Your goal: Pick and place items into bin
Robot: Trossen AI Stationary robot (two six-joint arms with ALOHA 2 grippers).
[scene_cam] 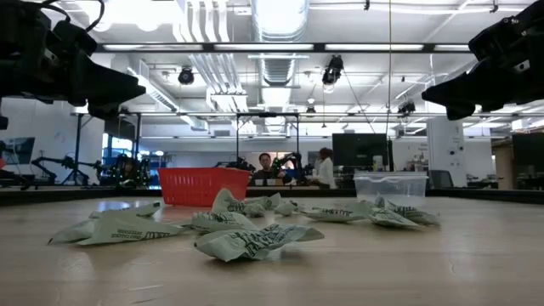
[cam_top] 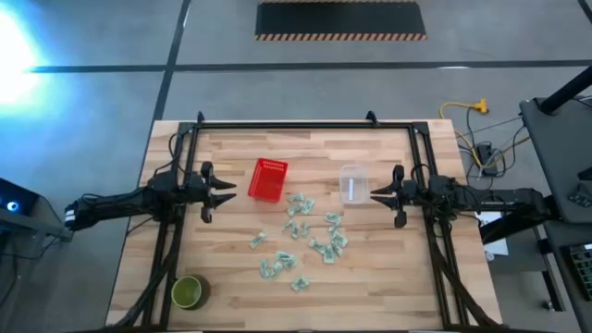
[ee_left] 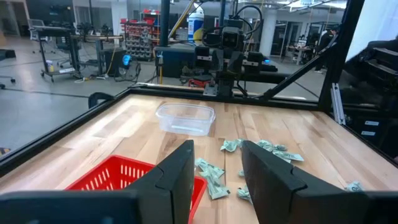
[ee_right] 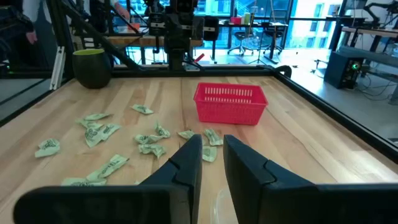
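Red basket [cam_top: 268, 179] sits empty-looking, upright on wooden table [cam_top: 231, 305]. Clear plastic tub [cam_top: 353, 182] beside basket. Crumpled pale green-and-white packets [cam_top: 298, 242] scattered near basket and tub; print unreadable. Left gripper [cam_top: 225, 188] beside basket, fingers apart. Right gripper [cam_top: 377, 194] beside tub, fingers narrowly parted.

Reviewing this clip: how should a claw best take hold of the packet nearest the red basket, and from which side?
Probably straight from above. The packet lies flat and crumpled on the table, so pinch across a raised crease at its narrow middle. The red basket stands close on one side, so the left claw, open nearby, should line its fingers up along the basket's wall.
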